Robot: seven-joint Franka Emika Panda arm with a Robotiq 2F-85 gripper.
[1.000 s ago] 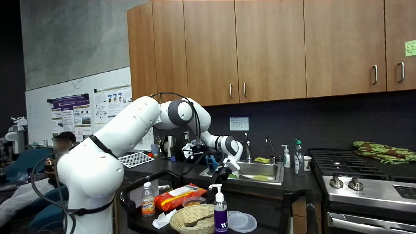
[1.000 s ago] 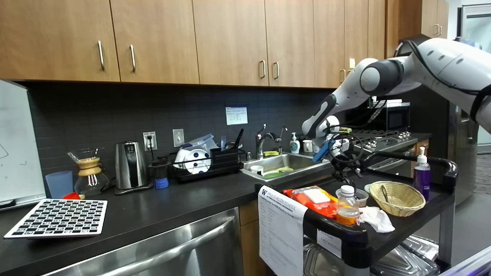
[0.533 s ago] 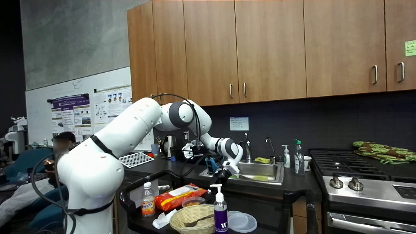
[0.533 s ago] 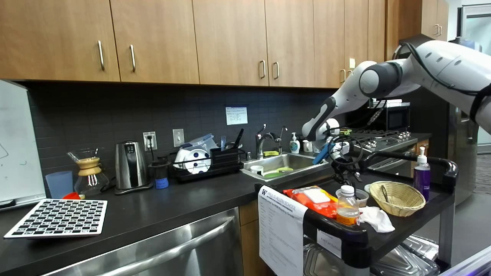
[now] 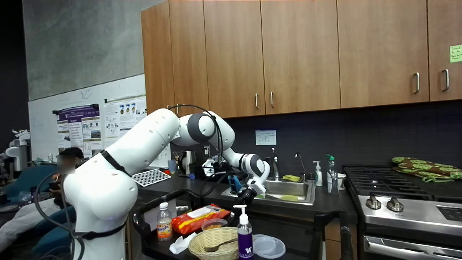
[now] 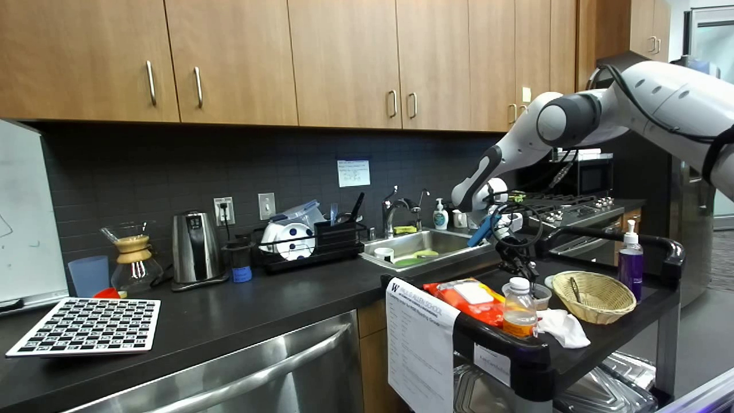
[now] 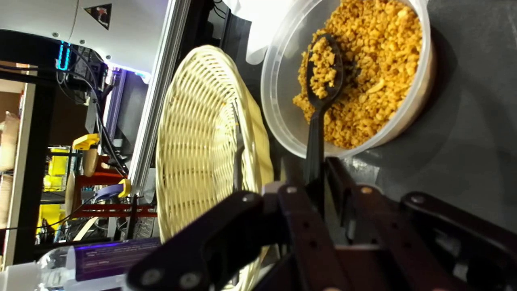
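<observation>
In the wrist view my gripper is shut on the handle of a black spoon. The spoon's bowl, with some crumbs in it, lies over the orange-brown crumbs inside a clear round plastic container. The fingertips are just outside the container's near rim. The container also shows in both exterior views. In an exterior view the gripper points down at the container. A wicker basket with a dark fork in it stands beside the container.
A black cart bears these things. A purple pump bottle, a clear lid, a white cloth, an orange-labelled bottle and a red-yellow bag stand close by. A sink lies behind the cart.
The arm has dropped very slightly, then stayed nearly still. In the exterior views the gripper's fingers have come closer together. The things on the cart have not visibly moved.
</observation>
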